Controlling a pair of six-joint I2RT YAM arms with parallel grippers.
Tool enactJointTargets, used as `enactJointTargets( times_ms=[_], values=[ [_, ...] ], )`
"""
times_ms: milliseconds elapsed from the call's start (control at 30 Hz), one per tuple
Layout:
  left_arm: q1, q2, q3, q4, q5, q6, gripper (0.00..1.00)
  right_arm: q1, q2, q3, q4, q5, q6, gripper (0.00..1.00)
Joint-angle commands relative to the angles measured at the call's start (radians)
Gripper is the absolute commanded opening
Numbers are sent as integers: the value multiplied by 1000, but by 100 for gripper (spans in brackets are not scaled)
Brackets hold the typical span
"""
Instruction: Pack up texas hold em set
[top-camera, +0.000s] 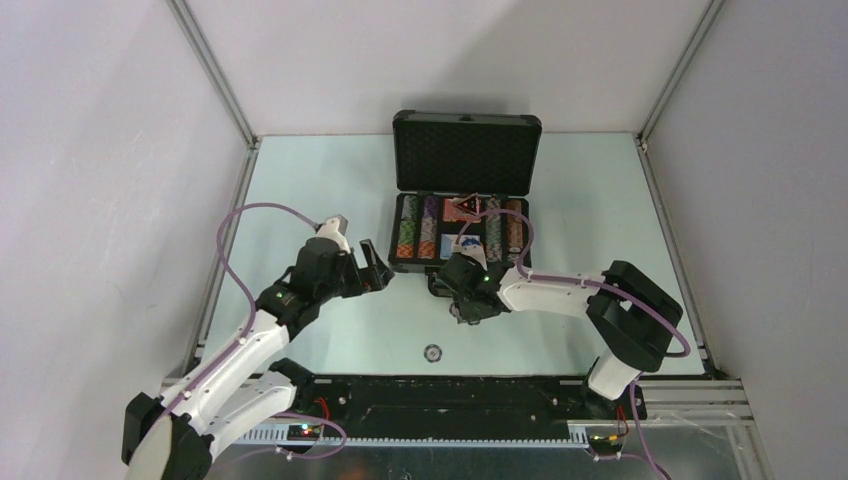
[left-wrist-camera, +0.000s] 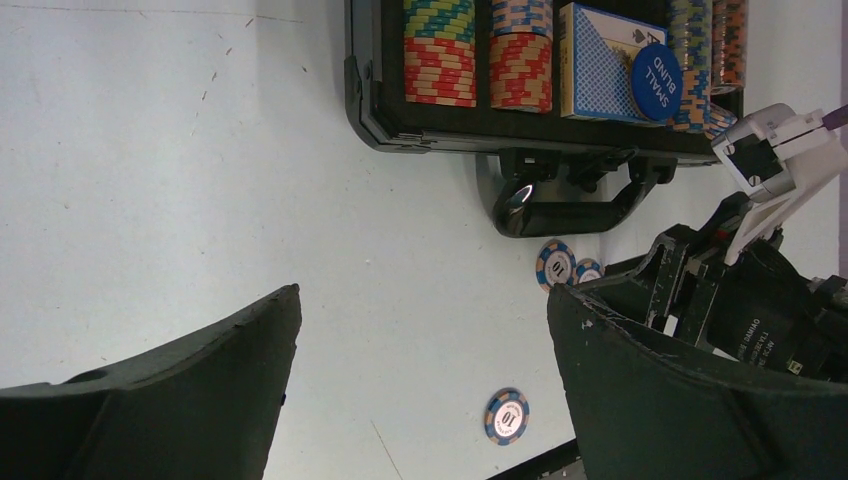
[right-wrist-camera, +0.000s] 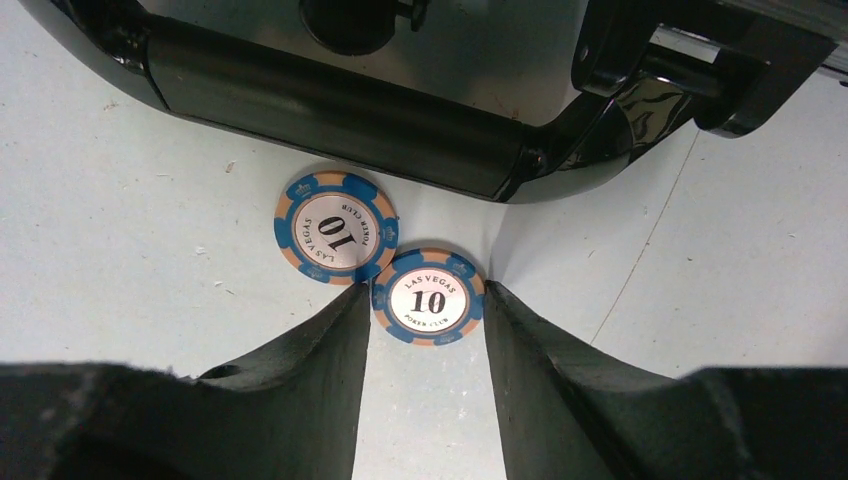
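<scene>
The black briefcase (top-camera: 466, 152) stands open at the back, with rows of chips (top-camera: 420, 228), a red card deck (top-camera: 462, 210), a blue deck (left-wrist-camera: 598, 70) and a blue "small blind" button (left-wrist-camera: 657, 82) inside. Two blue-and-orange "10" chips lie flat on the table just in front of its handle (right-wrist-camera: 330, 110). My right gripper (right-wrist-camera: 428, 290) has its fingertips against both sides of the nearer chip (right-wrist-camera: 430, 296); the other chip (right-wrist-camera: 336, 226) touches it on the left. A third "10" chip (left-wrist-camera: 507, 415) lies alone near the front edge. My left gripper (left-wrist-camera: 425, 300) hovers wide open and holds nothing.
The case's lid stands upright. The black rail (top-camera: 450, 395) with the arm bases runs along the front edge, just in front of the lone chip (top-camera: 433, 352). My right arm (left-wrist-camera: 760, 300) shows beside the left gripper's right finger.
</scene>
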Motion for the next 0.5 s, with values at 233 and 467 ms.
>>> enactJointTargets(
  times_ms=[233, 467],
  values=[
    [-19, -2, 2, 49, 40, -1, 97, 3, 25, 6, -59, 25, 24, 54],
    [-27, -1, 2, 60, 52, -11, 96, 4, 27, -5, -66, 21, 29, 55]
  ],
)
